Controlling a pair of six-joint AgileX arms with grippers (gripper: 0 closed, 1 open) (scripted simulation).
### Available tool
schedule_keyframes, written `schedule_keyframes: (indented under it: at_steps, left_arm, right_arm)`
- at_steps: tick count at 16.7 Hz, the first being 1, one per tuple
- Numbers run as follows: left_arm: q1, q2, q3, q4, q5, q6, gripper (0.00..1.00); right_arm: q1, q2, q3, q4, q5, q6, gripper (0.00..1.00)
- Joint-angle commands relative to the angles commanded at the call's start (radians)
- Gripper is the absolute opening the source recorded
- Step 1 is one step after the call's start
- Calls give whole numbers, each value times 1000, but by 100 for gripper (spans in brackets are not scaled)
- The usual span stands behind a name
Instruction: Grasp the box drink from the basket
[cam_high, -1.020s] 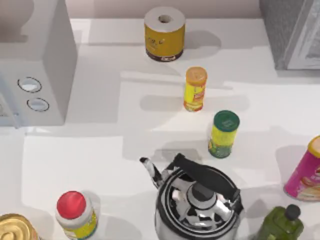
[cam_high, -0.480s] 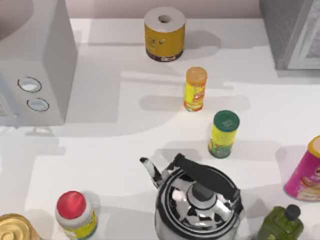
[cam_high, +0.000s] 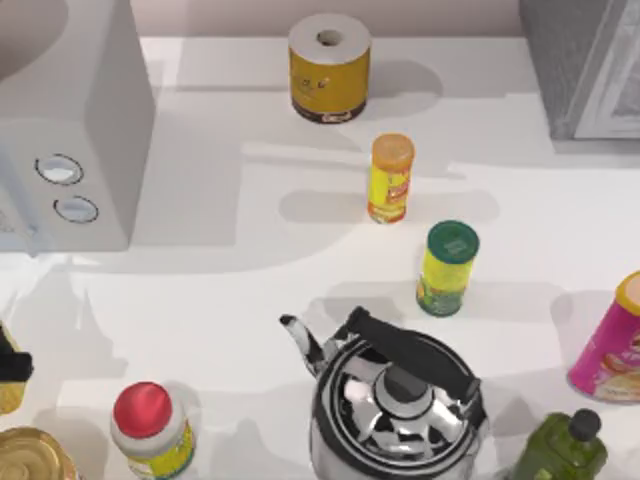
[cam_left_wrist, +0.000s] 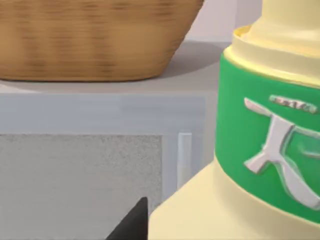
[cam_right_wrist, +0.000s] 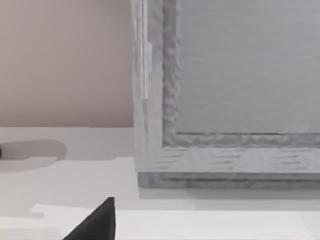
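The box drink (cam_left_wrist: 240, 150) is a pale yellow carton with a green band and a white mark, and it sits very close in the left wrist view. It also shows as a yellow patch (cam_high: 8, 392) at the top view's left edge. My left gripper (cam_high: 12, 366) is shut on it there, low over the table's left side. The wicker basket (cam_left_wrist: 95, 40) stands behind it on top of the grey microwave (cam_left_wrist: 80, 165), apart from the carton. My right gripper (cam_right_wrist: 95, 225) is parked facing a grey cabinet (cam_right_wrist: 225, 90).
The microwave (cam_high: 70, 120) fills the back left. On the table stand a kettle (cam_high: 395, 400), an orange-lidded canister (cam_high: 390, 178), a green-lidded canister (cam_high: 447, 268), a paper roll in a yellow wrapper (cam_high: 329, 68), a red-lidded jar (cam_high: 150, 428), a gold-topped can (cam_high: 30, 458), a pink canister (cam_high: 610, 350) and a green bottle (cam_high: 562, 448).
My left gripper has come into the top view at the left edge with the yellow carton. Its shadow has spread across the table's left side. The other objects have not moved.
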Motion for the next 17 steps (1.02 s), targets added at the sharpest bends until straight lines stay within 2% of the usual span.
schedule_keyframes:
  at_steps: [6,8,12,17]
  left_arm:
    - [1,1,-6,1,-2,2,0]
    - [-16,32,-7,19,-30,0,0]
    - [-103,173,10,139,-171,3,0]
    - [-265,423,53,372,-428,15,0]
  right_arm:
    - [0,0,0,0,0,0,100]
    - [0,0,0,0,0,0,100]
    - [0,0,0,0,0,0,100]
    - [0,0,0,0,0,0,100]
